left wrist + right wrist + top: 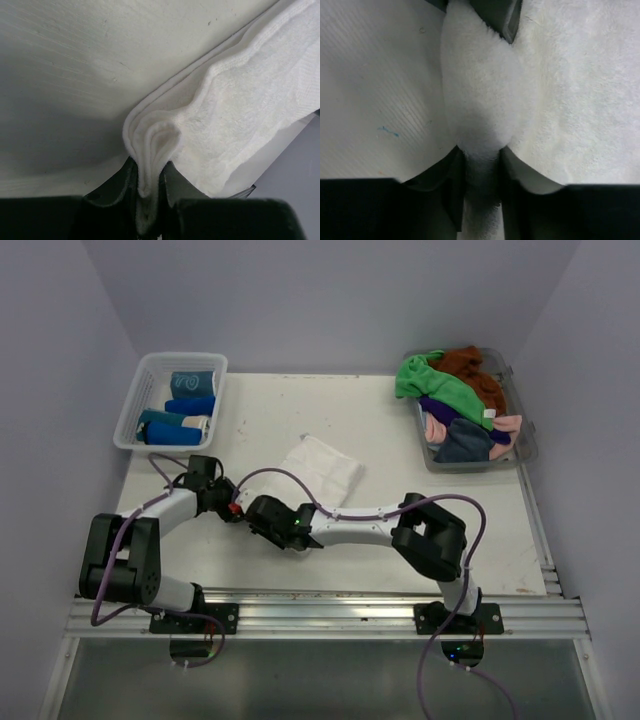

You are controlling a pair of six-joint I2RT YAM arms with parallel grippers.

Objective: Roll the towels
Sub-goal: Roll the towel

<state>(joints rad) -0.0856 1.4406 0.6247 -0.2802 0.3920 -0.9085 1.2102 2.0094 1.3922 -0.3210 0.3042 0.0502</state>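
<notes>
A white towel (322, 468) lies folded flat in the middle of the table, and its near-left end is hidden under both grippers. My left gripper (237, 509) is shut on a pinched fold of the white towel's edge (150, 150); in the left wrist view the gripper (149, 187) has cloth squeezed between its fingers. My right gripper (260, 514) is closing on a bulge of the same towel (480, 85) right beside it, and it shows in the right wrist view (482, 172). The left gripper's fingers (497, 15) show at the top of the right wrist view.
A white slotted basket (140, 390) at the back left holds several rolled blue and teal towels (185, 405). A clear tub (522, 445) at the back right holds loose green (440, 385), rust-brown (475, 370), purple, pink and slate-grey towels. Walls close in on both sides.
</notes>
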